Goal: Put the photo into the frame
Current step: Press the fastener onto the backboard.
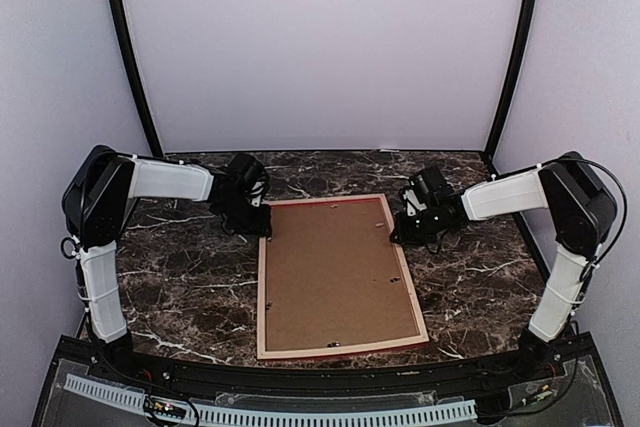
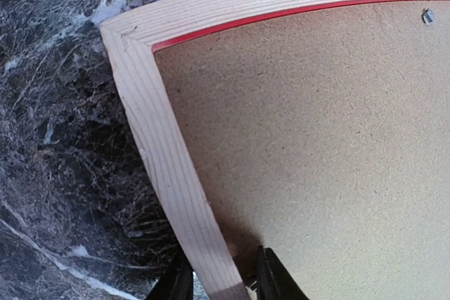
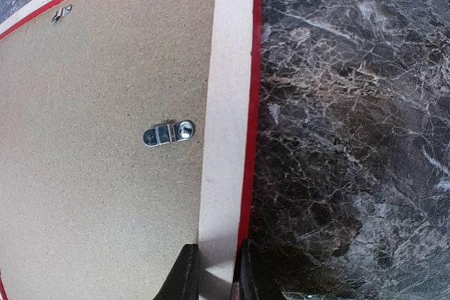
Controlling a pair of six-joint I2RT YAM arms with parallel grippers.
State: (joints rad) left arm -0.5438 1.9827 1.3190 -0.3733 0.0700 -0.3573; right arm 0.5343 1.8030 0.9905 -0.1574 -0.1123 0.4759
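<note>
One frame point(image 1: 261, 287) lies face-down on the dark marble table point(image 1: 180, 287), pale wood rails up, with one brown backing board point(image 1: 335, 272) filling it. Two metal turn clips point(image 3: 169, 133) show in the right wrist view. Two arms reach inward from the sides, elbows raised and wrists angled down at the frame's far corners. The left gripper point(image 2: 221, 272) straddles the left rail just below the far-left corner, jaws narrow; whether they press the wood I cannot tell. The right gripper point(image 3: 214, 265) pinches the right rail, a finger tight on each side.
</note>
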